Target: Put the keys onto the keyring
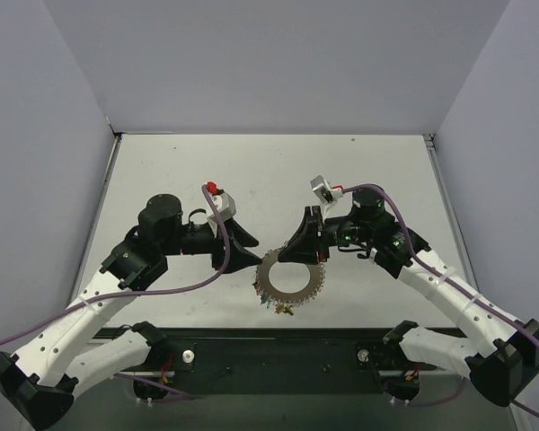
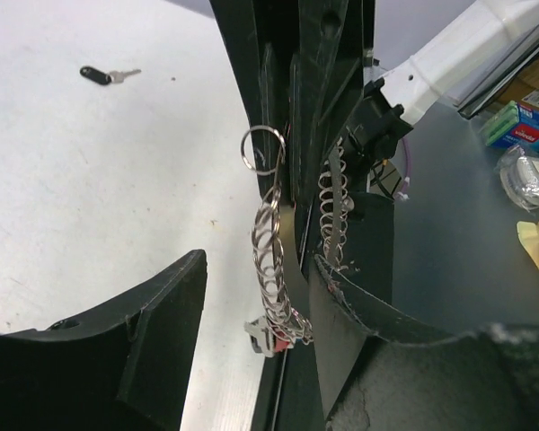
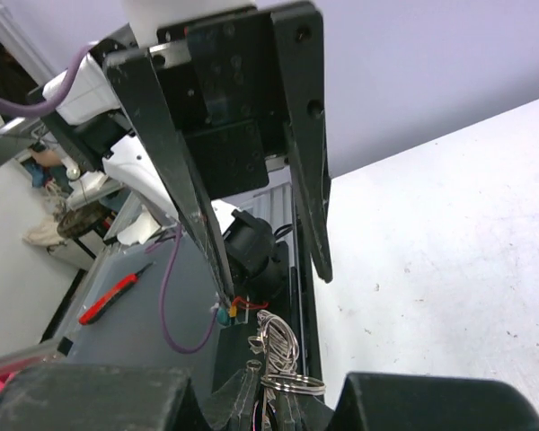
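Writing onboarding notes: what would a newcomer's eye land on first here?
The toothed silvery keyring, mid-table, pinched at its far edge by the right gripper, with tiny keys clustered at its near edge. The left gripper stands open right beside it. In the left wrist view, a lone black-headed key lies off on the white table.

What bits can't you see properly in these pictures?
Keys, top view: too small to count exactly.
Keyring, top view: upper rim partly hidden under the right gripper.
Keyring, left wrist view: edge-on, its hole hidden.
Right wrist view: bottom edge cuts off the grip.
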`<action>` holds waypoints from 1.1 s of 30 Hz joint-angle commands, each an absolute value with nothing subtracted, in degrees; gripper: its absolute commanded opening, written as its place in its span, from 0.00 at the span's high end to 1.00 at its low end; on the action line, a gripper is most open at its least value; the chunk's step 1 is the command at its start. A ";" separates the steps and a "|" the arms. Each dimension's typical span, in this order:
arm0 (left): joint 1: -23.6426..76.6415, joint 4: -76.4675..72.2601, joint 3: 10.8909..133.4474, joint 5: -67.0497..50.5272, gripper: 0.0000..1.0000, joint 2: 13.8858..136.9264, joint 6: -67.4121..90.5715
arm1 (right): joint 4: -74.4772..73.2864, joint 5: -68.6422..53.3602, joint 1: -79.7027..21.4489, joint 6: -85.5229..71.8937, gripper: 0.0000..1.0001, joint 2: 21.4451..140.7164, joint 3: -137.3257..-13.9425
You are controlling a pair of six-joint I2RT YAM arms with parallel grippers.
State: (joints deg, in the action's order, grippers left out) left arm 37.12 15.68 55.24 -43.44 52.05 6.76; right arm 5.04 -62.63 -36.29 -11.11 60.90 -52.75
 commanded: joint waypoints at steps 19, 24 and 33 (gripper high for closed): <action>36.65 22.23 52.65 -38.43 0.42 44.91 2.11 | 23.78 -71.65 -31.82 -23.04 1.00 68.80 -48.95; 36.30 23.82 52.30 -33.84 0.42 43.95 1.23 | 10.30 -62.33 -31.90 -12.68 1.00 71.97 -52.03; 36.04 24.52 51.59 -32.17 0.42 44.39 0.44 | 3.08 -52.93 -31.55 -9.58 1.00 75.14 -54.14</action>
